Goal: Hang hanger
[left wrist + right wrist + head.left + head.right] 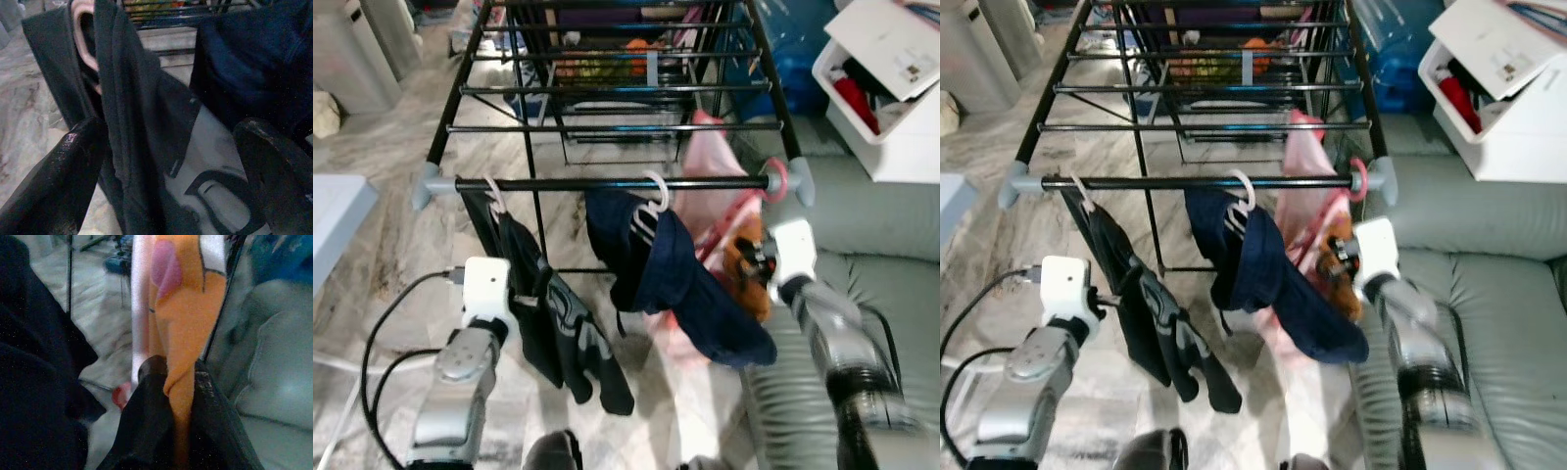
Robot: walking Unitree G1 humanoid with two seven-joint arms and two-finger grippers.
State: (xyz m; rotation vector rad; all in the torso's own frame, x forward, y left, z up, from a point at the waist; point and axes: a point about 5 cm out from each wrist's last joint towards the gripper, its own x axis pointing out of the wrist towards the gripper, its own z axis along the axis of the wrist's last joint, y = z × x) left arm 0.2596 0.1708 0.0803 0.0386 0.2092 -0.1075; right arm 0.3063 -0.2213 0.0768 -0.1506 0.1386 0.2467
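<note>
A black drying rack [607, 183] stands in front of me with three hangers on its front rail. A white hanger [492, 193] at the left carries a black garment [563, 333]. Another white hanger [656, 188] in the middle holds a navy garment [695, 294]. A pink hanger [775, 179] at the right end holds a pink garment [710, 147] with an orange print. My left gripper [166, 196] is open, its fingers [54, 186] on either side of the black garment. My right gripper [178, 396] is shut on the pink garment's orange cloth [188, 323], just below the rail's right end.
A grey sofa [891, 284] lies close on the right, under my right arm. A white storage box [891, 88] sits behind it. A black cable [372, 343] loops over the marble floor by my left arm. More clothes and a blue bag [798, 59] lie beyond the rack.
</note>
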